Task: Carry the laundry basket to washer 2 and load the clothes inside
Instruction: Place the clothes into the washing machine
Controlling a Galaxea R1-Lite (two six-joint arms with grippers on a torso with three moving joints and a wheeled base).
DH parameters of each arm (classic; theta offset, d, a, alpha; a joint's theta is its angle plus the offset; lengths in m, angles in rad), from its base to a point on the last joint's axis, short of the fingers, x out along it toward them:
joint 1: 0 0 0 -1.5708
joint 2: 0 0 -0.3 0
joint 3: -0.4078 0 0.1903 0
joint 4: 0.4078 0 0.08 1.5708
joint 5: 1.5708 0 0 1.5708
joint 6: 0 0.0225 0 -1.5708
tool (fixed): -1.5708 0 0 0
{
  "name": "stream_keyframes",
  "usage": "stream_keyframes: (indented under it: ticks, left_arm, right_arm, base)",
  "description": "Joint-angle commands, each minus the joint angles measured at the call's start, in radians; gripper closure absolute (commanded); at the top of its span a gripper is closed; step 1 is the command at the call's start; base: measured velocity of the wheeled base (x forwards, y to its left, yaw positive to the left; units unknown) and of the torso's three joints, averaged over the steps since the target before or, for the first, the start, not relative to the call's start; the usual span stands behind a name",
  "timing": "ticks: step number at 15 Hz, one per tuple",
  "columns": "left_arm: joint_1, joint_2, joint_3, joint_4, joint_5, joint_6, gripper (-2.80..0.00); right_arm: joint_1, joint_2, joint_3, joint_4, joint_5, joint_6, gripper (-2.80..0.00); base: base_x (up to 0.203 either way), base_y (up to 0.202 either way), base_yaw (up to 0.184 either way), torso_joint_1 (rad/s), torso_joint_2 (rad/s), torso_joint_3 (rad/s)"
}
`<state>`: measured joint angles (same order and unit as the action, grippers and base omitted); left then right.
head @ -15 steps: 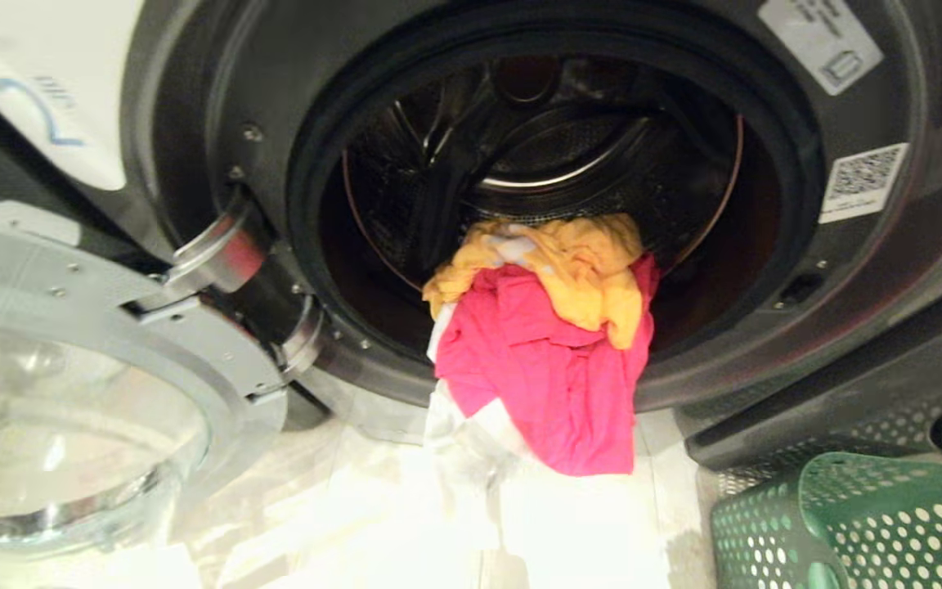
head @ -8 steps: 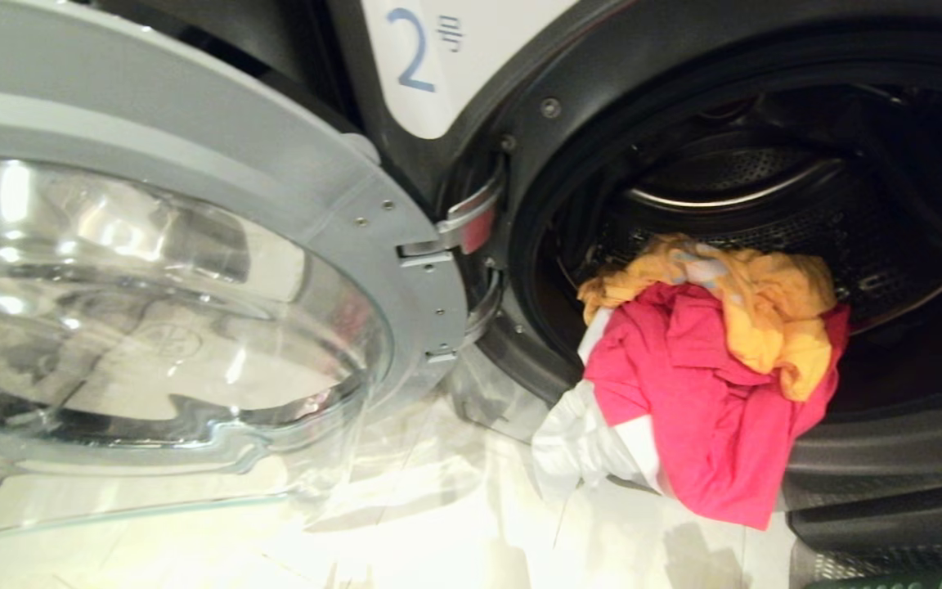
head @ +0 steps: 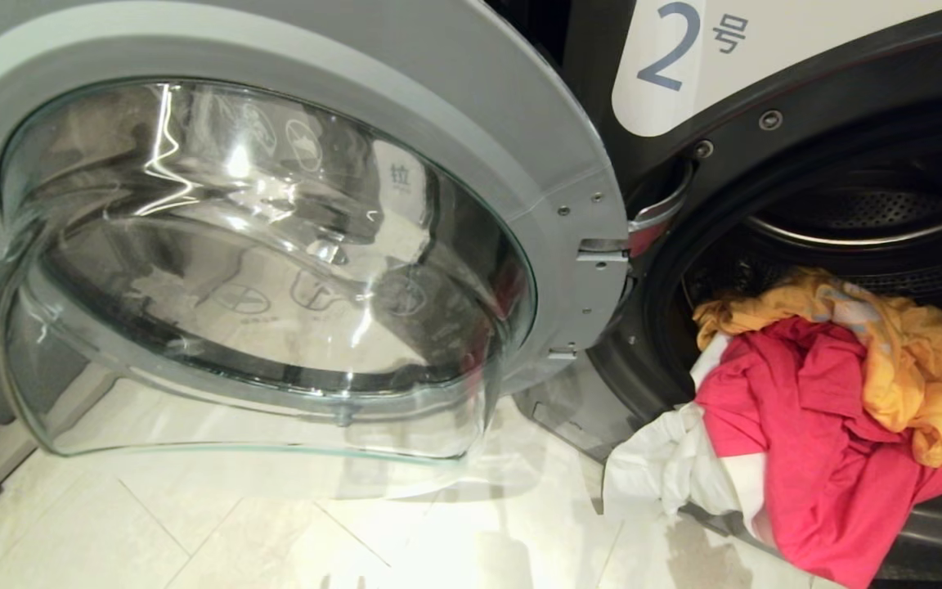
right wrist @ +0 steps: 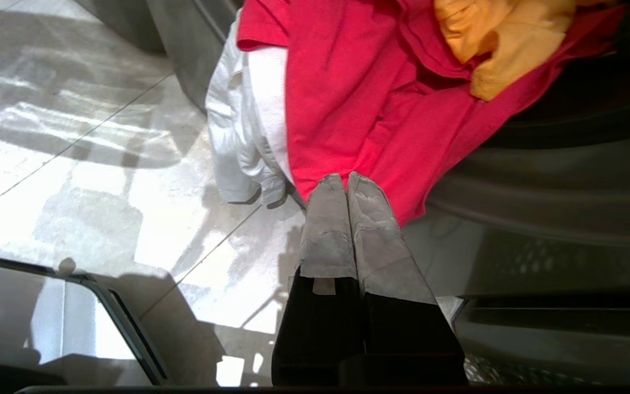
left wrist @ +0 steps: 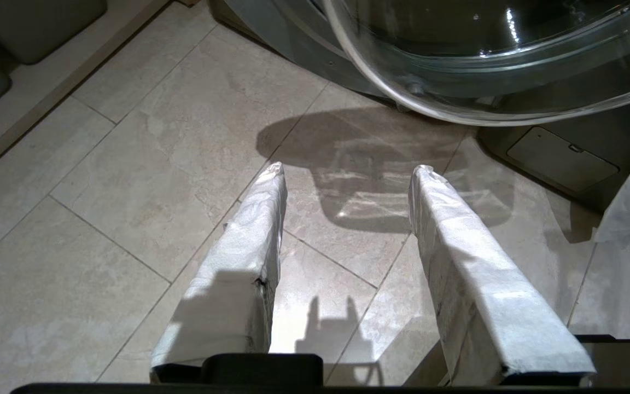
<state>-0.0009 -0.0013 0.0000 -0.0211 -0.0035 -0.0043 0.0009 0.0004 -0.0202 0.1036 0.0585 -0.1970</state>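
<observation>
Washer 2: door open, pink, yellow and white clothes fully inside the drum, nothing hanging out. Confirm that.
Not quite. The door of washer 2 is open, but the clothes are not fully inside: the pink and white garments spill over the opening's lower lip toward the floor. The head view shows it, and the right wrist view too.

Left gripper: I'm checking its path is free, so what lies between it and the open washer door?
Only bare floor tile with the door's shadow lies between the left gripper and the glass door, as the left wrist view shows.
</observation>
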Motion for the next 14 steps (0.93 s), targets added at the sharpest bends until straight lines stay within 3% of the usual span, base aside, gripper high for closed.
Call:
stream_keyframes:
  ticks: [1, 4, 8, 12, 13, 14]
  left_arm:
    - [-0.001, 0.001, 0.008, 0.001, 0.0, 0.001, 0.0]
    - [-0.001, 0.001, 0.008, 0.001, -0.001, 0.005, 0.0]
    - [-0.001, 0.001, 0.008, 0.0, 0.0, -0.006, 0.0]
    - [-0.001, 0.001, 0.008, 0.0, 0.0, -0.014, 0.0]
    - [-0.001, 0.001, 0.008, 0.0, 0.0, -0.014, 0.0]
    - [-0.001, 0.001, 0.008, 0.0, 0.0, -0.014, 0.0]
  right_arm:
    - [-0.001, 0.003, -0.003, 0.003, -0.001, -0.002, 0.0]
    - [-0.001, 0.099, -0.132, 0.056, 0.014, -0.027, 0.0]
    - [0.0, 0.598, -0.348, 0.178, 0.137, -0.032, 0.0]
    - [0.016, 1.01, -0.432, 0.152, 0.241, -0.035, 0.0]
    - [0.029, 1.062, -0.441, 0.144, 0.259, -0.032, -2.8]
    - [0.043, 1.1, -0.446, 0.138, 0.27, -0.026, -2.8]
  base:
    - [0.0, 0.0, 0.0, 0.0, 0.0, 0.0]
    - [0.0, 0.0, 0.0, 0.0, 0.0, 0.0]
    - [0.0, 0.0, 0.0, 0.0, 0.0, 0.0]
    - [0.0, 0.0, 0.0, 0.0, 0.0, 0.0]
    - [0.0, 0.0, 0.0, 0.0, 0.0, 0.0]
    - [0.0, 0.0, 0.0, 0.0, 0.0, 0.0]
